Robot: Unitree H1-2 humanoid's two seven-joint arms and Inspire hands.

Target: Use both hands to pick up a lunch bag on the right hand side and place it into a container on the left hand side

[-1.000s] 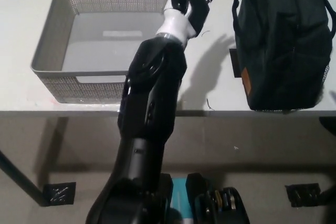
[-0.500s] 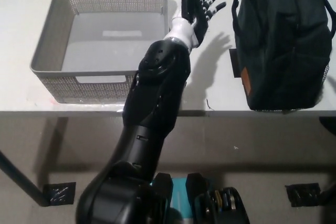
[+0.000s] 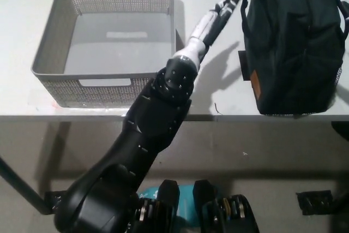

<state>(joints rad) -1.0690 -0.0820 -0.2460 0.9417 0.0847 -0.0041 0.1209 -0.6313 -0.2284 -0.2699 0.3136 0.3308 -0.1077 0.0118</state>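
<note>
A: Nearest item?
B: The left hand point(image 3: 215, 17), over the table point(image 3: 218, 88) between basket point(image 3: 46, 61) and bag point(image 3: 297, 42). It has turned edge-on since a moment ago; fingers straight, holding nothing.
A: The bag?
B: Lying flat at the table's right, untouched, apart from the hand. Right hand not seen.
A: Meaning?
B: Approach under way; no grasp yet.

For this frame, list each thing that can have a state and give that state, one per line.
Lunch bag: lying flat on the table's right side, closed, not held.
Basket: on the table's left side, nothing in it.
Left hand: edge-on between basket and bag, fingers extended toward the bag, holding nothing.
Right hand: not in view.
Table: bears the basket and the bag.
</note>
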